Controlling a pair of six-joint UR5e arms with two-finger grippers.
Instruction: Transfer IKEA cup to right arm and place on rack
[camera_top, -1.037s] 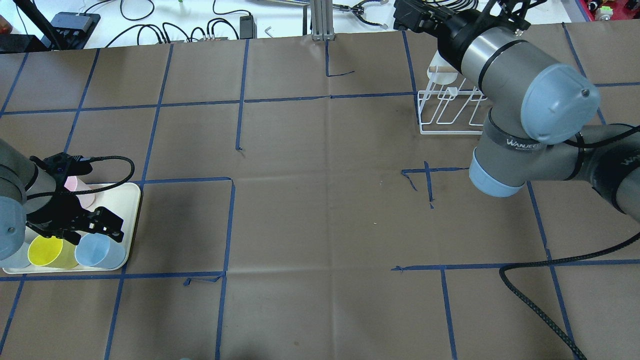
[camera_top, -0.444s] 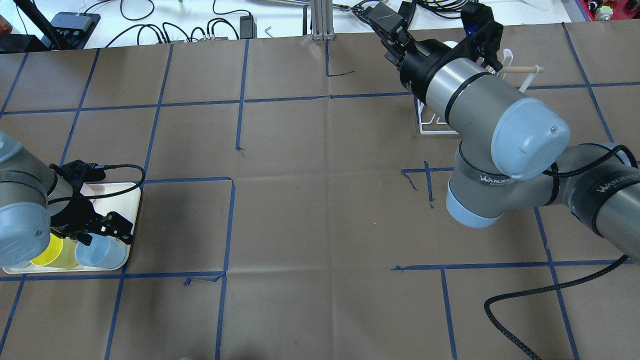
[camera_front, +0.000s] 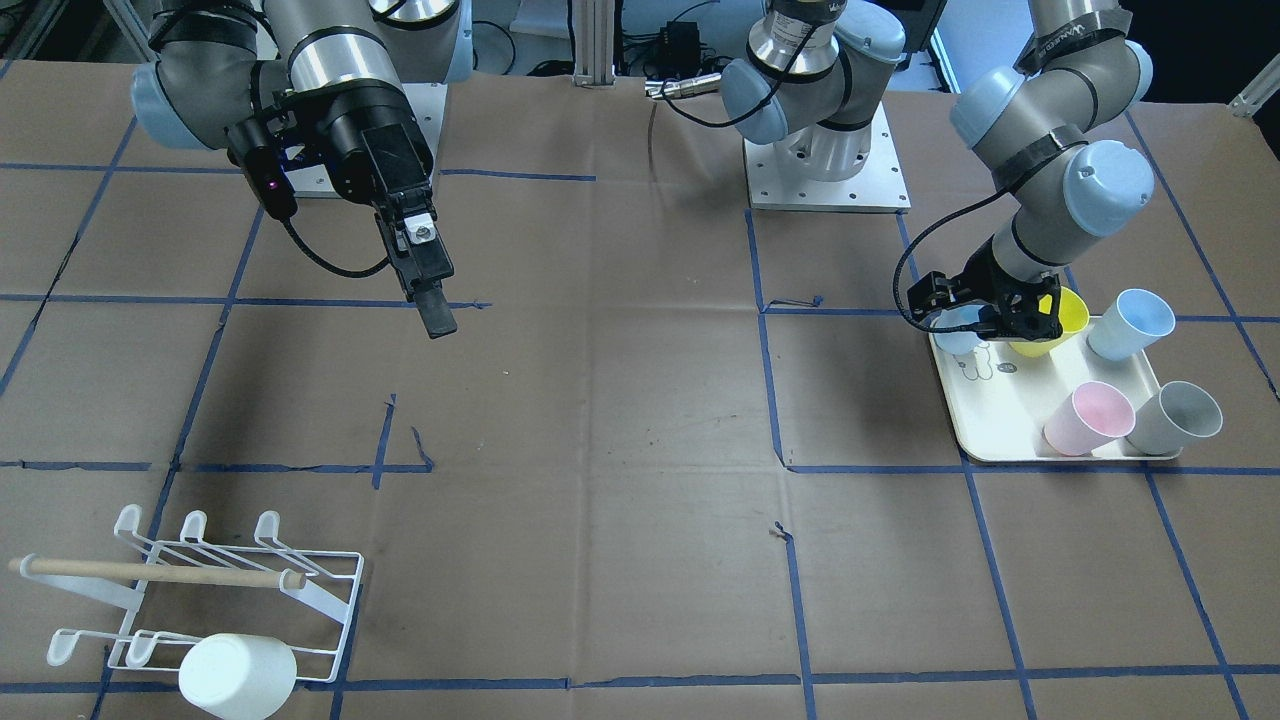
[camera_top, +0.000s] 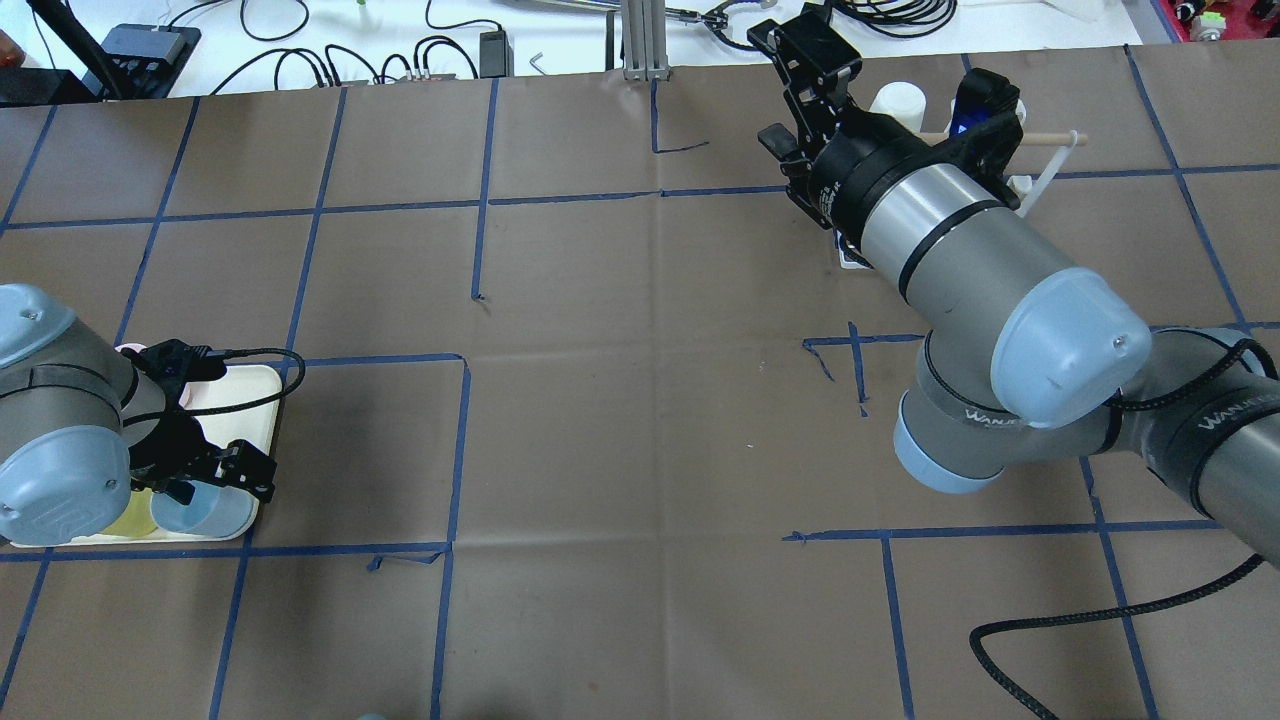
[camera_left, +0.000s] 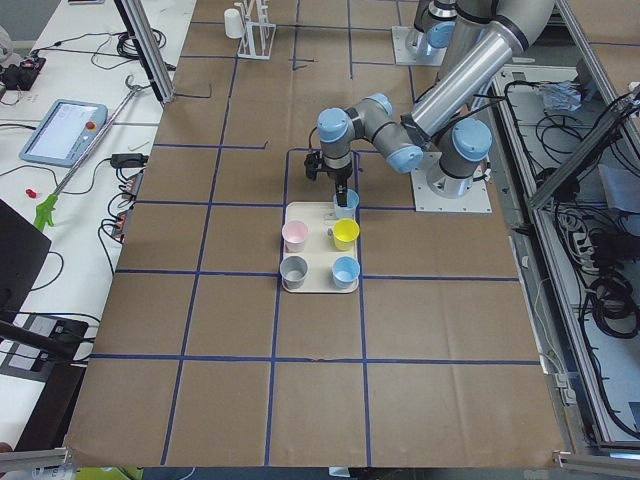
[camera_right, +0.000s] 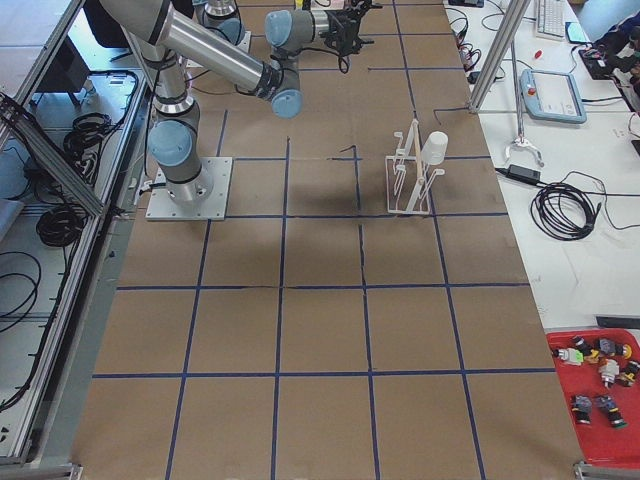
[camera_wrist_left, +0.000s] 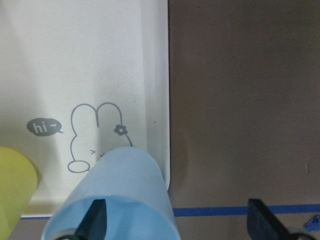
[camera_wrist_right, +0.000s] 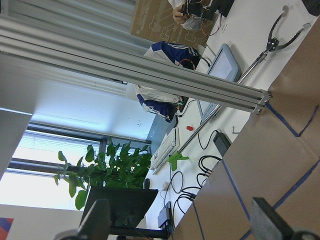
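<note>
Dropping, the black left gripper (camera_wrist_left: 177, 220) is straddling the pale blue plastic cup (camera_wrist_left: 125, 200) rim, fingers apart, probably pre-grasp, while the black right gripper (camera_wrist_right: 181, 220), likewise spread, is leaving the white wire rack (camera_front: 150, 572).

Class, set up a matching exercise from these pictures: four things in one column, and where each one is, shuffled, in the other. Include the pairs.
Column 1
1. white cup
2. pink cup
3. left end effector
4. right end effector

Column 2
A. above the bare table, holding nothing
B. on the rack
C. on the tray, beside a grey cup
D. open, one finger inside a blue cup

Pairs: 1-B, 2-C, 3-D, 4-A
</note>
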